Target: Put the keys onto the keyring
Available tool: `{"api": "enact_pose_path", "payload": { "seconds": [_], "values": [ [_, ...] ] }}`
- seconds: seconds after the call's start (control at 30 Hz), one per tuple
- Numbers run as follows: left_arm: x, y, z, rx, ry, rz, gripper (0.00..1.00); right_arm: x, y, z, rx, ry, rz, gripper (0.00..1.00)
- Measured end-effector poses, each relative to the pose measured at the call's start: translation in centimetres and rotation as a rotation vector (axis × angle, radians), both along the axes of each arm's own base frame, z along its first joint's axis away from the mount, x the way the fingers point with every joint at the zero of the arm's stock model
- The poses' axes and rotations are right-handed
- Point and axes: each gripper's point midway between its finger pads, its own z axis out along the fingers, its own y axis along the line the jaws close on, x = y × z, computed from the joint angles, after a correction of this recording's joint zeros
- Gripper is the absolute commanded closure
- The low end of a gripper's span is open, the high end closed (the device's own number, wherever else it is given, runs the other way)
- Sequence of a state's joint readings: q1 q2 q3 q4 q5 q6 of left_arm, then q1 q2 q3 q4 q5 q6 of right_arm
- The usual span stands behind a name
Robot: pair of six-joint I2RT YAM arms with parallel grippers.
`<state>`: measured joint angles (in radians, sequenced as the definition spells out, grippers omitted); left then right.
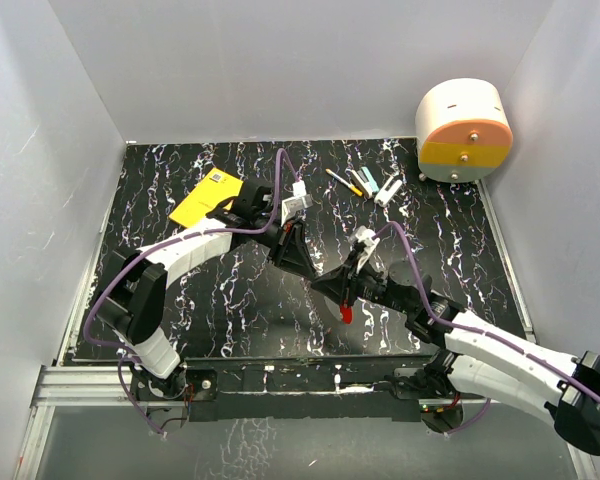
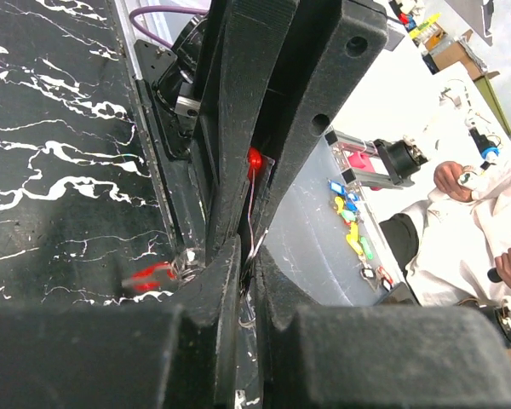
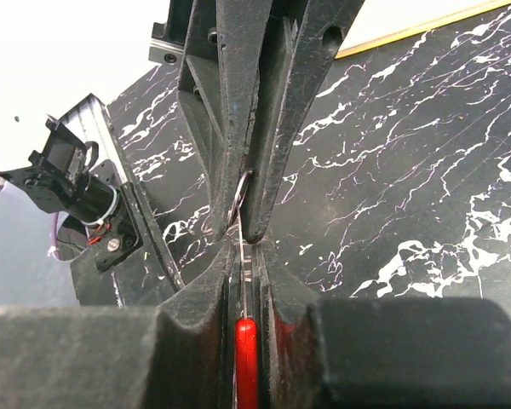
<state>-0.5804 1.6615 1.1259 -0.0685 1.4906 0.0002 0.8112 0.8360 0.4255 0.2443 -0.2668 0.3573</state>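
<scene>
Over the middle of the black marbled table (image 1: 230,300) my two grippers meet tip to tip. The left gripper (image 1: 308,265) (image 2: 249,251) is shut on the keyring (image 3: 241,192), a thin wire loop pinched at its tips. Facing it, the right gripper (image 1: 338,285) (image 3: 247,247) is shut on a red key (image 3: 247,358), whose thin silver blade reaches up to the ring. That key's red head (image 2: 254,159) also shows between the right fingers. A red piece (image 1: 347,313) shows under the right gripper. It is blurred beside the left fingers (image 2: 149,274), and I cannot tell whether it hangs on the ring.
A yellow box (image 1: 205,198) lies at the back left, close behind the left arm. Several pens and markers (image 1: 365,183) lie at the back centre. A round white, orange and yellow drum (image 1: 464,128) stands in the back right corner. White walls close in three sides.
</scene>
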Motion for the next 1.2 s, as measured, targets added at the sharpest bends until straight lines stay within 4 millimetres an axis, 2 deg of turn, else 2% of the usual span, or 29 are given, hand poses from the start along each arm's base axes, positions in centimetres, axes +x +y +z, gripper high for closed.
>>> {"api": "enact_pose_path", "payload": {
  "seconds": [0.23, 0.3, 0.5, 0.67, 0.8, 0.87, 1.0, 1.2],
  "values": [
    [0.1, -0.1, 0.1, -0.001, -0.023, 0.003, 0.80, -0.4, -0.3, 0.4, 0.012, -0.006, 0.001, 0.92],
    [0.1, 0.0, 0.2, 0.001, -0.035, 0.005, 0.74, -0.5, -0.5, 0.5, 0.010, -0.005, -0.001, 0.92],
    [1.1, -0.2, 0.3, 0.006, -0.102, -0.007, 0.68, -0.9, -0.8, -1.0, -0.036, 0.041, 0.007, 0.92],
    [1.5, 0.0, -1.3, 0.025, -0.095, -0.054, 0.65, -1.6, -0.8, -2.1, -0.070, 0.080, 0.035, 0.92],
    [1.0, 0.6, -3.4, 0.057, -0.030, -0.072, 0.65, -2.0, -0.9, -2.4, -0.083, 0.098, 0.050, 0.92],
    [0.5, 1.0, -3.6, 0.055, -0.030, -0.079, 0.64, -2.0, -0.9, -2.4, -0.085, 0.101, 0.051, 0.92],
    [0.1, 1.4, -2.6, 0.027, -0.070, -0.082, 0.62, -2.4, -1.0, -2.4, -0.088, 0.105, 0.063, 0.92],
    [-0.7, 1.8, -0.5, -0.028, -0.154, -0.087, 0.49, -3.5, -0.7, -2.7, -0.096, 0.142, 0.123, 0.92]
  ]
}}
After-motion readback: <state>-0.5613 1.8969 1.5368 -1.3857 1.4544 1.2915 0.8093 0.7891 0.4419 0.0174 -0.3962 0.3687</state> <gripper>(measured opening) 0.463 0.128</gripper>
